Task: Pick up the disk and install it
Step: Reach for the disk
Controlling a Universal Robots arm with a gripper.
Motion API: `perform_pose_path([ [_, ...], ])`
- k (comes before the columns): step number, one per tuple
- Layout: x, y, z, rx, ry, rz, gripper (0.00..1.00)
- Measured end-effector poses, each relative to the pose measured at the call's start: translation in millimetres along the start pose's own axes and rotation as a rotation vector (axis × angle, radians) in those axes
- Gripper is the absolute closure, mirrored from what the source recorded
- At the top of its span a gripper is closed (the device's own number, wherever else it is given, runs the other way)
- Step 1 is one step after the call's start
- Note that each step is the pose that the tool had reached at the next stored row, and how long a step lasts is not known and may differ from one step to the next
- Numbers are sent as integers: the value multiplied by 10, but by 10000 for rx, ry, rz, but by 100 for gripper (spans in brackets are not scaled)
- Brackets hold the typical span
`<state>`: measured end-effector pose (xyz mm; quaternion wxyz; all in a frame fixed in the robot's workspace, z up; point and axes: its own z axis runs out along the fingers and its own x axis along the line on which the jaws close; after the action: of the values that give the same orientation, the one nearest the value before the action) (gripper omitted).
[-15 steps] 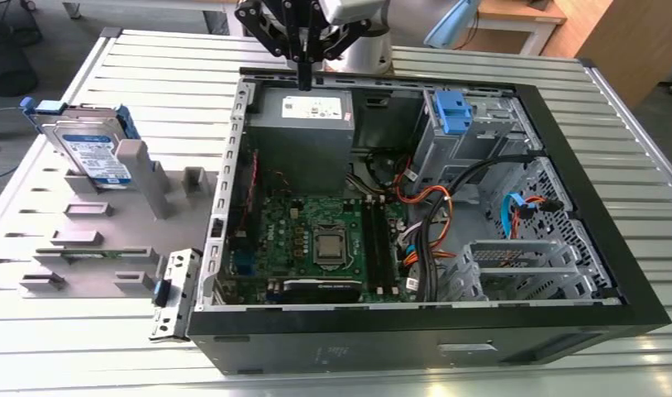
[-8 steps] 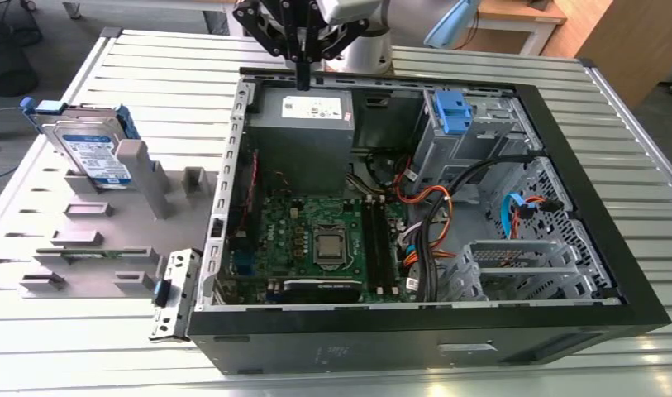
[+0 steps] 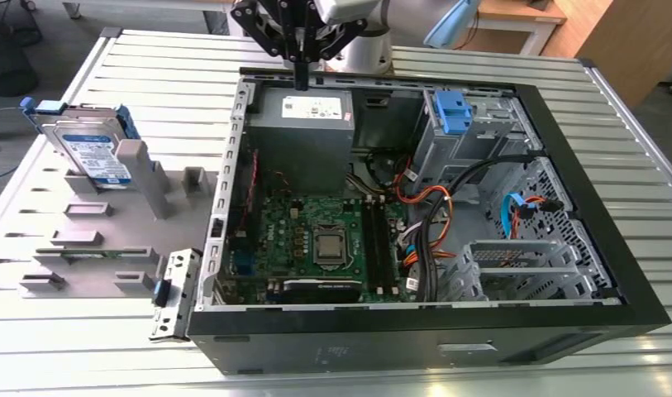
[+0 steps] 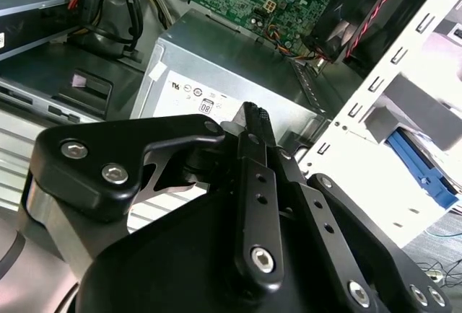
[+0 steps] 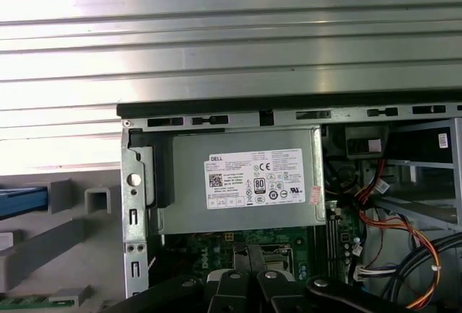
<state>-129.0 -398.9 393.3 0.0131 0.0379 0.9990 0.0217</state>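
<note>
Here, the tool (image 3: 300, 76) hangs over the far rim of the open computer case (image 3: 633, 273), fingers together and holding nothing. Both wrist views show the same closed, empty state, with the tip (image 4: 254, 120) directly above the grey power supply (image 4: 231, 68). That power supply (image 3: 302, 124), with its white sticker, sits just below the tool at six o'clock in the exterior view. The motherboard (image 3: 313, 240) lies farther along the same line.

At about four o'clock from the tool, a blue bracket (image 3: 450, 112) sits in the drive cage with no silver drive in it.

The disk (image 3: 88, 153) is outside the case, well apart from the tool at about eight o'clock. It stands on edge and slightly tilted in a slot of the grey fixture (image 3: 104, 248) on the slatted bench (image 3: 148, 58). Its blue-and-white label faces the camera, and its blue rail and handle tab are uppermost.

Judged step: the opening of the pick-up. The disk is untouched, and nothing has been installed.

Judged requirement: a grasp would need the tool carried across the case wall to the fixture, opened, and lined up with the disk's upper edge so that the fingers close on the drive body without fouling the fixture's posts.
</note>
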Motion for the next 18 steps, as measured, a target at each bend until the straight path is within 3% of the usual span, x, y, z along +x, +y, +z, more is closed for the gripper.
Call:
perform_pose_path([
  [18, 57, -5, -1, -1, 0, 0, 89],
])
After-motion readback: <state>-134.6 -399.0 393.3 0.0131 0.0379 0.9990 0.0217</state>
